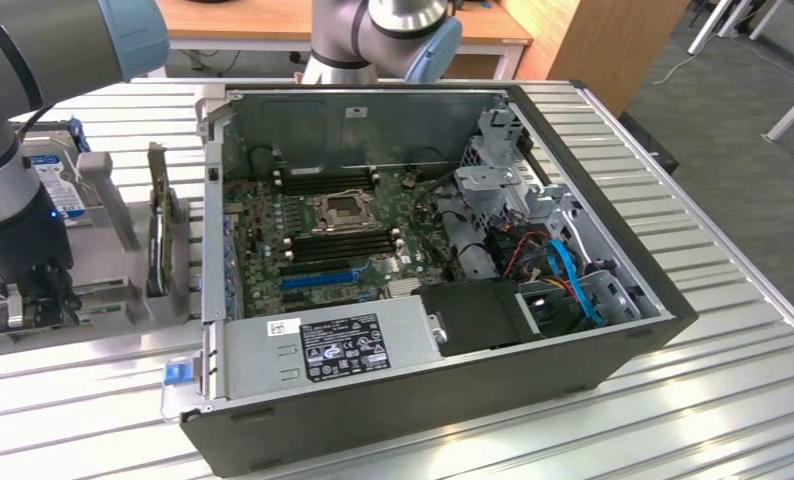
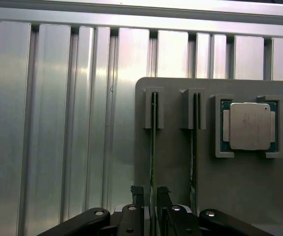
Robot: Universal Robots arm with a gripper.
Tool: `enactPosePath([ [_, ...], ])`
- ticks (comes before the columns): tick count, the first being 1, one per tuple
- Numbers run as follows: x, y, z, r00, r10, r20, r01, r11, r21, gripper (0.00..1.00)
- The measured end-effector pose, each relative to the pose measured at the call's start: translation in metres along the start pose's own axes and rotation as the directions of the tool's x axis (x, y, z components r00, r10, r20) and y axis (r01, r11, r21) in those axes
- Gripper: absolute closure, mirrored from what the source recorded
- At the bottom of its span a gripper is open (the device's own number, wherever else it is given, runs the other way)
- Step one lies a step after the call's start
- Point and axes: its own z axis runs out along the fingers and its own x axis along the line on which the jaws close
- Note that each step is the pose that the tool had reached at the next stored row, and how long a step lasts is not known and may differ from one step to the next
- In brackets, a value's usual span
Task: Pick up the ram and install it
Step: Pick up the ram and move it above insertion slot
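Two rams stand on edge in slots of a grey holder point(image 2: 175, 177). One ram point(image 2: 153, 147) runs straight between my fingertips; a second stick point(image 2: 195, 147) stands beside it. My gripper point(image 2: 149, 190) straddles the first ram around its middle, one finger on each side, with a thin dark gap on one side, so it is open around the stick. In the exterior view my gripper point(image 1: 37, 300) is low over the holder point(image 1: 110, 300), at the exterior view's left of the computer case.
A square silver processor point(image 2: 249, 126) sits in its own pocket of the holder. The open computer case point(image 1: 611, 300) holds the motherboard with black memory slots point(image 1: 344, 240). A hard drive point(image 1: 53, 185) stands behind my arm. The ribbed metal table point(image 1: 717, 400) surrounds everything.
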Motion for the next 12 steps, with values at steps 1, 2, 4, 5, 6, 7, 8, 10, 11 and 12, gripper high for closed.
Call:
enactPosePath([
  [1, 0.0000, 0.0000, 0.0000, 1.0000, 0.000, 0.0000, 0.000, 1.0000, 0.0000, 0.75],
  [2, 0.0000, 0.0000, 0.0004, 1.0000, 0.000, 0.0001, 0.000, 1.0000, 0.0001, 0.75],
  [4, 0.0001, 0.0000, 0.0009, 1.0000, 0.000, -0.0001, 0.000, 1.0000, 0.0000, 0.75],
  [5, 0.0001, 0.0000, 0.0009, 1.0000, 0.000, -0.0001, 0.000, 1.0000, 0.0000, 0.75],
  [6, 0.0000, 0.0000, 0.0009, 1.0000, 0.000, -0.0001, 0.000, 1.0000, 0.0000, 0.75],
  [7, 0.0000, -0.0001, 0.0010, 1.0000, 0.000, 0.0000, 0.000, 1.0000, 0.0000, 0.75],
  [8, -0.0002, -0.0001, 0.0011, 1.0000, 0.000, 0.0001, 0.000, 1.0000, 0.0001, 0.75],
  [10, -0.0012, 0.0000, 0.0012, 1.0000, 0.000, 0.0002, 0.000, 1.0000, 0.0002, 0.75],
  [11, -0.0012, -0.0001, 0.0012, 1.0000, 0.000, 0.0001, 0.000, 1.0000, 0.0002, 0.75],
  [12, -0.0012, -0.0001, 0.0011, 1.0000, 0.000, 0.0000, 0.000, 1.0000, 0.0001, 0.75],
])
